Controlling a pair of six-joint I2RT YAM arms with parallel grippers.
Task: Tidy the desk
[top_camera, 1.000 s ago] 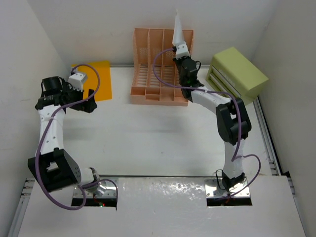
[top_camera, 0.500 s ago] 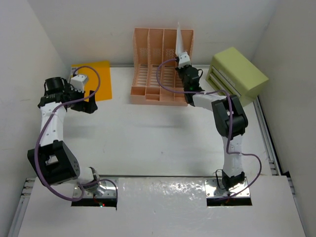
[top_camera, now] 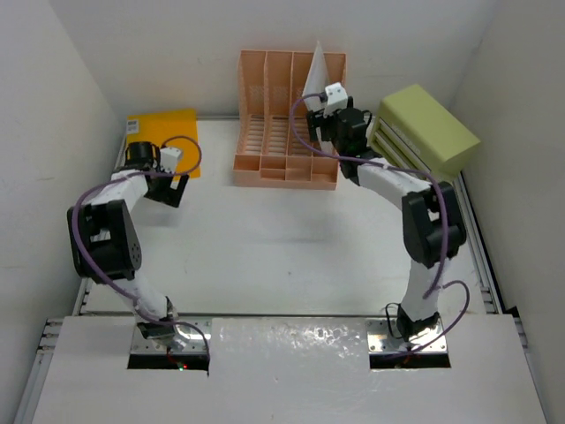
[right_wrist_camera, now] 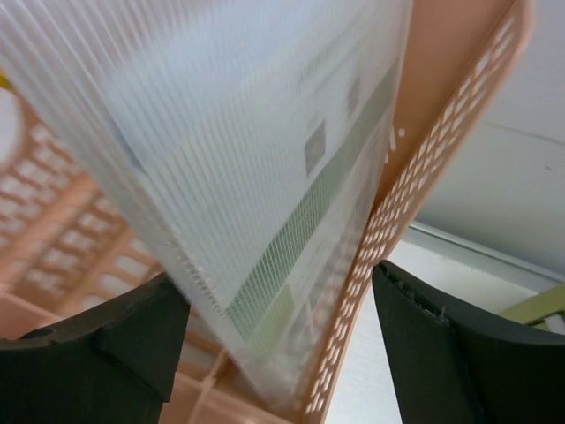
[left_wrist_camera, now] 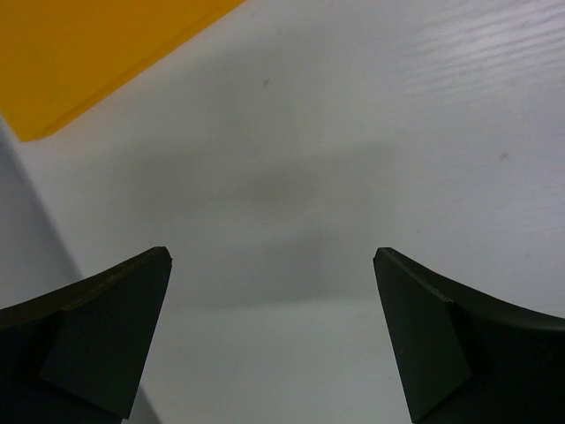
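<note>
The desk [top_camera: 265, 238] is a large white tabletop. A peach file rack [top_camera: 265, 132] stands at its far edge. A clear ribbed folder [top_camera: 316, 66] with a printed sheet inside stands tilted in the rack's right-hand slot. My right gripper [top_camera: 320, 113] is open just in front of it. In the right wrist view the folder [right_wrist_camera: 221, 132] leans against the rack's perforated wall [right_wrist_camera: 441, 132], loose between the spread jaws of the gripper [right_wrist_camera: 274, 274]. My left gripper [top_camera: 172, 187] hangs open low over bare desk [left_wrist_camera: 353, 132], beside an orange folder [top_camera: 163, 128]; nothing lies between its fingers [left_wrist_camera: 106, 327].
A lime-green drawer box [top_camera: 428, 132] sits at the back right, close to my right arm. The orange folder [left_wrist_camera: 88, 53] lies flat at the back left corner. Metal rails run along the desk's side edges, and white walls close in on three sides.
My right gripper has opened and let go of the clear folder, which now stands in the rack's right slot. My left arm swung in and lowered beside the orange folder.
</note>
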